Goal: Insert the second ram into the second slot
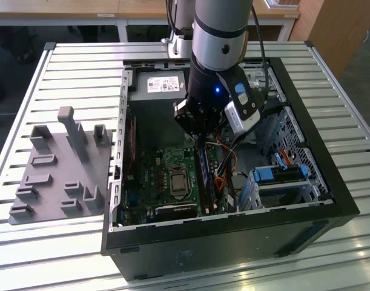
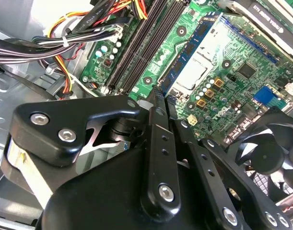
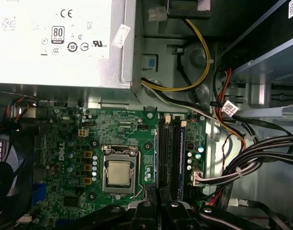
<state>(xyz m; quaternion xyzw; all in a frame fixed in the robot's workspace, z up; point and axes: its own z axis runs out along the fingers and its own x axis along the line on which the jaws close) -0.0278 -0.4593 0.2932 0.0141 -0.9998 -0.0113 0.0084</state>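
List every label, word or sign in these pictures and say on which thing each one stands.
Large white label on the silver metal power supply box: "CE", "80 PLUS", other symbols, and fine print too small to quote.
Small white sticker on that box's edge: too small to read.
White cable tag: too small to read.
White lettering on the green motherboard: too small to quote.

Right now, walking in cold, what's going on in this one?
A robot arm has its claw down inside an open computer case on a slatted table. It sits right over the memory slots beside the processor socket. In the exterior view, a thin blue ram stick stands on edge along the slots, directly under the claw. Whether the claw is gripping it, and whether it is fully seated, cannot be told.
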